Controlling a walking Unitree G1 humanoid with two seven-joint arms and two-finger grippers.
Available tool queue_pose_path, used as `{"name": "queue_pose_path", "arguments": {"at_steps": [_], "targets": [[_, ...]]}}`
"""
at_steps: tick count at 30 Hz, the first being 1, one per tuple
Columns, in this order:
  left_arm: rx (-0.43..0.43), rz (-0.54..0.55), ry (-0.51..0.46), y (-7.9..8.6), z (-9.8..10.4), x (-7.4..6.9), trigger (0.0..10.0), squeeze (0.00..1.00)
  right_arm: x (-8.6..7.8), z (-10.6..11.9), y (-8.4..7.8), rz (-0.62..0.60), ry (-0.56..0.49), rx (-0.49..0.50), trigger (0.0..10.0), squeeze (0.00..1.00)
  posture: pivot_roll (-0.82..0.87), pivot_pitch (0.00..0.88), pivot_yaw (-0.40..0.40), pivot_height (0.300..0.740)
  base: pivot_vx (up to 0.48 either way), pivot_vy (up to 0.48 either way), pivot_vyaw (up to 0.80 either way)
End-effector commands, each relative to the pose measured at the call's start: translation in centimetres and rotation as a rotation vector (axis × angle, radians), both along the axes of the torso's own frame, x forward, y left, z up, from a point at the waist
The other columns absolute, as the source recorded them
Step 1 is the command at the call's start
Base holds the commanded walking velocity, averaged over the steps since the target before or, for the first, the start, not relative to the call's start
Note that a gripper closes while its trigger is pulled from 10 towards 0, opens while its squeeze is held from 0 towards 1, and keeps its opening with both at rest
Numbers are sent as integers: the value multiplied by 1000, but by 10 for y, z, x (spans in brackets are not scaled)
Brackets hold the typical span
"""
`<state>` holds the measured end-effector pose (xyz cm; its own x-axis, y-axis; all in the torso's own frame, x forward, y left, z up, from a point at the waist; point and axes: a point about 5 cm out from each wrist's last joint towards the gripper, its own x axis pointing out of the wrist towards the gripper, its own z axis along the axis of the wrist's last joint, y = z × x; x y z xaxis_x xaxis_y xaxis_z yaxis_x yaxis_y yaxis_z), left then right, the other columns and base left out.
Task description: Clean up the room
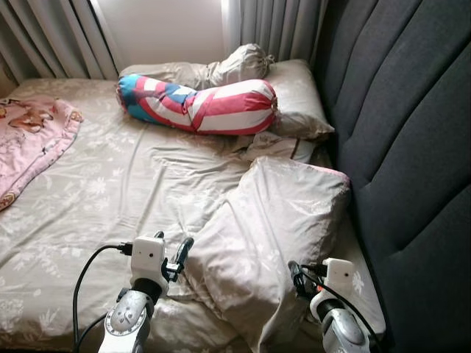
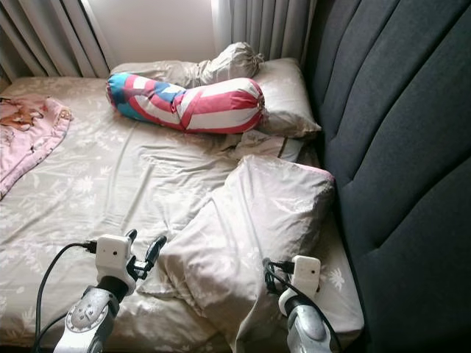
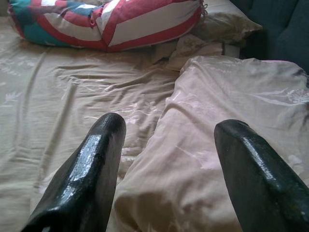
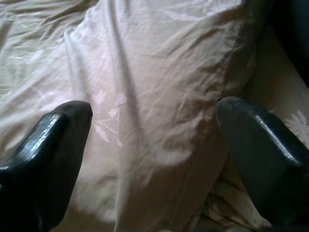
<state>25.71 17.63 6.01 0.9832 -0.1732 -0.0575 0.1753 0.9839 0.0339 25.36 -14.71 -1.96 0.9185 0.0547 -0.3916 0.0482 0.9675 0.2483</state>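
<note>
A beige floral pillow (image 1: 272,220) lies askew on the near right of the bed (image 1: 110,191), close to the headboard. My left gripper (image 1: 173,244) is open at the pillow's near left corner, and the left wrist view has that corner between its fingers (image 3: 91,164). At the pillow's near right edge my right gripper (image 1: 296,272) is open too, its fingers (image 4: 48,145) spread over the pillow's cloth (image 4: 159,96). A red, white and blue bolster (image 1: 199,103) lies across the far end of the bed.
A dark grey padded headboard (image 1: 412,110) runs along the right. A second beige pillow (image 1: 294,92) and a crumpled beige bundle (image 1: 235,65) lie behind the bolster. A pink blanket (image 1: 29,140) is at the left edge. Curtains (image 1: 51,37) hang at the back.
</note>
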Motion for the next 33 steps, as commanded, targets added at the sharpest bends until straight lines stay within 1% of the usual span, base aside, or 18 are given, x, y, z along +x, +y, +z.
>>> {"name": "queue_pose_path", "arguments": {"at_steps": [1, 2, 3, 9, 13, 16, 17, 19, 21, 23, 26, 33], "targets": [[1, -6, 13, 0, -1, 0, 10000, 0, 3, 1, -2, -25, 0, 5, 10000, 43, -51, 60, -26, 734, 0, 0, 0], [1, -5, 13, 0, -1, 0, 10000, 0, 4, 2, -2, -25, -2, -1, 10000, 43, -50, 61, -26, 734, 0, 0, 0], [0, -4, 12, 1, 0, 1, 10000, 0, 7, 3, -2, -20, -4, -11, 10000, 0, -50, 61, -26, 734, 0, 0, 0], [-4, 1, 12, 1, 0, 1, 10000, 0, 12, 6, -3, -25, -21, -11, 10000, 0, -49, 66, -27, 734, 0, 0, 0], [-5, 2, 15, 1, -1, 1, 10000, 0, 14, 8, -4, -32, -33, -43, 10000, 0, -50, 74, -27, 734, 0, 0, 0], [-5, 1, 16, 1, -1, 1, 10000, 0, 14, 8, -2, -34, -36, -39, 10000, 0, -52, 74, -26, 714, 0, 0, 0], [-5, 1, 16, 1, -1, 1, 10000, 0, 14, 8, -2, -34, -36, -39, 10000, 0, -52, 74, -26, 714, 0, 0, 0], [-7, 2, 15, 1, 0, 1, 10000, 0, 14, 8, 0, -18, -37, -39, 10000, 0, -52, 74, -26, 694, 0, 0, 0], [-8, 3, 14, 1, 0, 1, 10000, 0, 14, 8, 3, 5, -39, -42, 10000, 0, -47, 77, -25, 684, 0, 0, 0], [-4, 2, 13, 1, 0, 1, 10000, 0, 14, 10, 7, 27, -69, -38, 10000, 0, -43, 78, -25, 669, 0, 0, 0], [-3, 4, 13, 2, 1, 1, 10000, 0, 14, 11, 8, 37, -84, -34, 10000, 0, -43, 79, -25, 669, 0, 0, 0], [1, 3, 12, 2, 1, 1, 10000, 0, 12, 10, 10, 57, -78, -28, 10000, 0, -44, 81, -20, 669, 0, 0, 0]]}}
